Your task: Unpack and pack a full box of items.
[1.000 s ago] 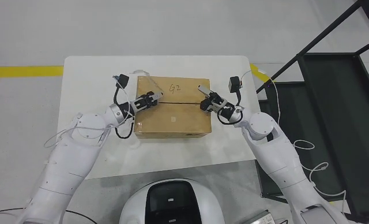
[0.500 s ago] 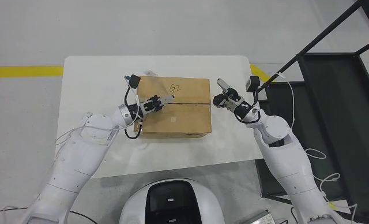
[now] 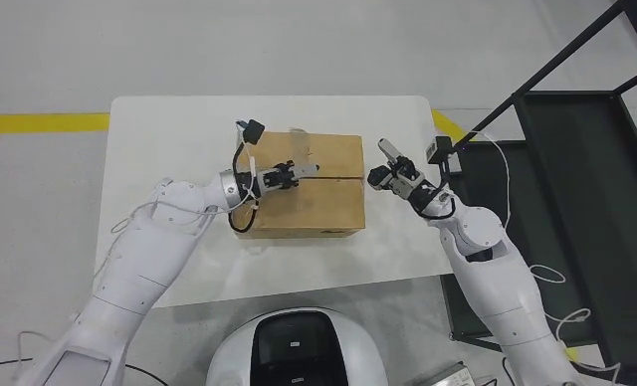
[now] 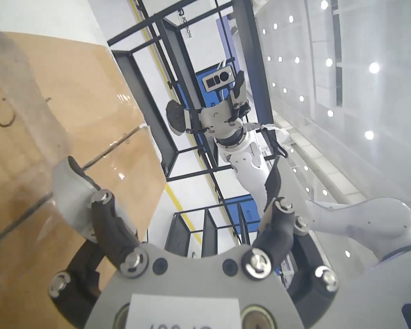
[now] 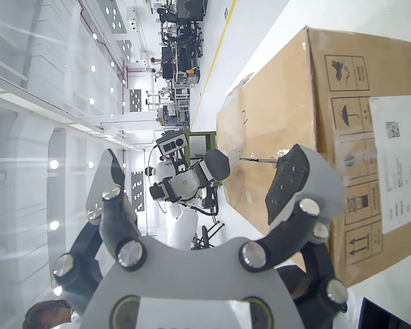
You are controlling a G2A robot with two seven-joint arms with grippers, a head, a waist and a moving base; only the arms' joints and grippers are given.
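Closed cardboard box (image 3: 318, 205) set mid-surface (image 3: 159, 137), flaps shut. Left claw (image 3: 305, 172) held over top seam, fingers spread, nothing gripped. Right claw (image 3: 379, 162) held just off box's right end, likewise released. Clear tape (image 3: 296, 139) seen lifted at far edge.

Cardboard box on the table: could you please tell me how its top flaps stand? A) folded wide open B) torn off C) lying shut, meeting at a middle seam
C: the top view shows the cardboard box with both flaps flat, meeting along a dark middle seam.
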